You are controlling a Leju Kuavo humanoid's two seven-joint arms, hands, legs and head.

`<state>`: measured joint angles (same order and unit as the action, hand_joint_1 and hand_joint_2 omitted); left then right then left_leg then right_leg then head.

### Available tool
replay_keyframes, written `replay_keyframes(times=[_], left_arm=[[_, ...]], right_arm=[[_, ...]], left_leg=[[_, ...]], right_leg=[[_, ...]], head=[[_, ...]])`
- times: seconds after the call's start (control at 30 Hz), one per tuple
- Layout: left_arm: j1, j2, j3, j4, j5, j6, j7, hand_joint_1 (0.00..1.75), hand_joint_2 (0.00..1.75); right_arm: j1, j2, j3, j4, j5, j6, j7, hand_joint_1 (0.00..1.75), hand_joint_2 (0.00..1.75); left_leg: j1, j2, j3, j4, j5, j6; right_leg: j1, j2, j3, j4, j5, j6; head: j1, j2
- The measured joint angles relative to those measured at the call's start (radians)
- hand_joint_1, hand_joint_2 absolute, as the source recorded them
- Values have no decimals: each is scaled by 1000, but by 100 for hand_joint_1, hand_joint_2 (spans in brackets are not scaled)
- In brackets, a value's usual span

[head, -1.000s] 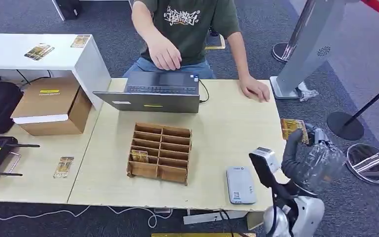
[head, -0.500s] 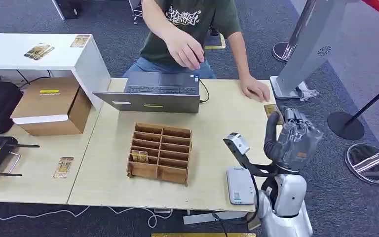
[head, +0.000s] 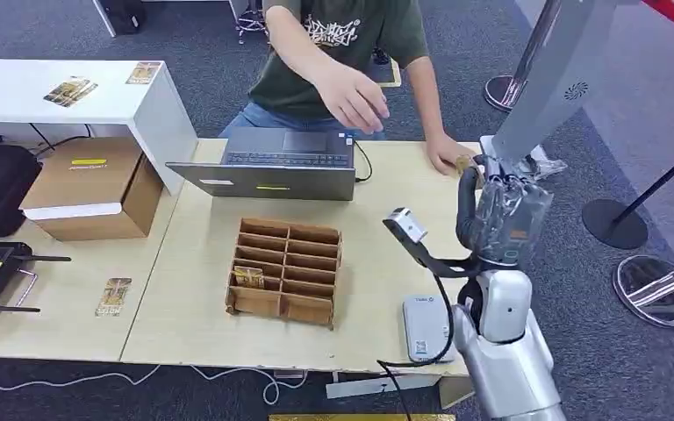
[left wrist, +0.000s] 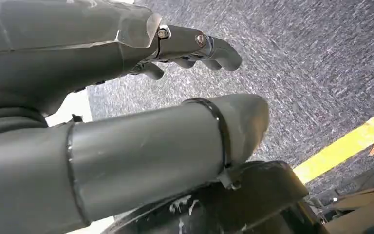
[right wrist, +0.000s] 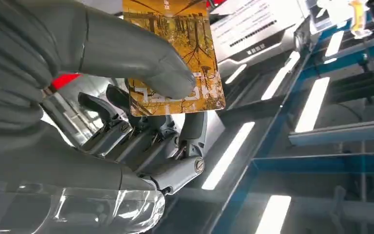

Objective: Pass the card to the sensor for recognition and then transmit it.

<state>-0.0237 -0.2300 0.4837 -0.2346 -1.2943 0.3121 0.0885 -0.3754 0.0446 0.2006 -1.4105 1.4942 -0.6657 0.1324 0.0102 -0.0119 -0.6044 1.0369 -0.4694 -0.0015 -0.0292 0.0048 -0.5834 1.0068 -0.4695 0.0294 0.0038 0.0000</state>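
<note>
right hand (head: 500,210) is raised over the far right part of the bench (head: 386,237), palm away from the head camera, grasping the card (right wrist: 175,58). right wrist view shows it plainly: orange-gold printed card pinched between the thick thumb (right wrist: 126,53) and the darker fingers (right wrist: 141,136) behind it, most of the card sticking out past the thumb tip. in the head view just a sliver of the card edge shows at the top of the hand, close to the person's hand (head: 450,158) resting on the bench's far edge.

the sensor (head: 427,327), a flat light-grey unit, lies on the bench near the front edge, beside the right forearm and well below the hand. card is not on it.

left hand (left wrist: 175,97) hangs over grey carpet with a yellow floor line; fingers apart, nothing in it, released.

other stuff: wooden divider tray (head: 286,270) mid-bench with one card (head: 247,277) standing in a compartment on its left side. laptop (head: 272,163) at the far edge, the person seated behind it with the other hand (head: 351,96) lifted above the keyboard. another card (head: 113,296) lies flat on the bench to the left, near a cardboard box (head: 95,187).
</note>
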Motion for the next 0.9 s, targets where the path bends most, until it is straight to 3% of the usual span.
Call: replay_keyframes(times=[0.3, 0.5, 0.63, 0.9], left_arm=[[-1, 3, -12, 4, -20, -8, -5, 0, 0], [-4, 5, -36, 4, -44, -18, -2, 0, 0], [-3, -3, -46, 4, -50, 18, 28, 0, 0], [-4, -13, -59, 8, -57, 29, 36, 0, 0]], right_arm=[[-219, 3, 85, 183, 0, 10, -13, 175, 175], [-280, 13, 127, 236, 0, 37, 19, 175, 175], [-301, 16, 141, 259, 0, 45, 23, 175, 175], [-367, 32, 180, 339, 0, 58, 32, 175, 175]], left_leg=[[0, 0, 0, 0, 0, 0], [0, 0, 0, 0, 0, 0], [0, -1, 0, 0, 0, 0], [0, 0, 0, 0, 0, 0]], right_leg=[[0, 0, 0, 0, 0, 0], [0, 0, 0, 0, 0, 0], [0, 0, 0, 0, 0, 0], [0, 0, 0, 0, 0, 0]], head=[[0, 0], [0, 0], [0, 0], [0, 0]])
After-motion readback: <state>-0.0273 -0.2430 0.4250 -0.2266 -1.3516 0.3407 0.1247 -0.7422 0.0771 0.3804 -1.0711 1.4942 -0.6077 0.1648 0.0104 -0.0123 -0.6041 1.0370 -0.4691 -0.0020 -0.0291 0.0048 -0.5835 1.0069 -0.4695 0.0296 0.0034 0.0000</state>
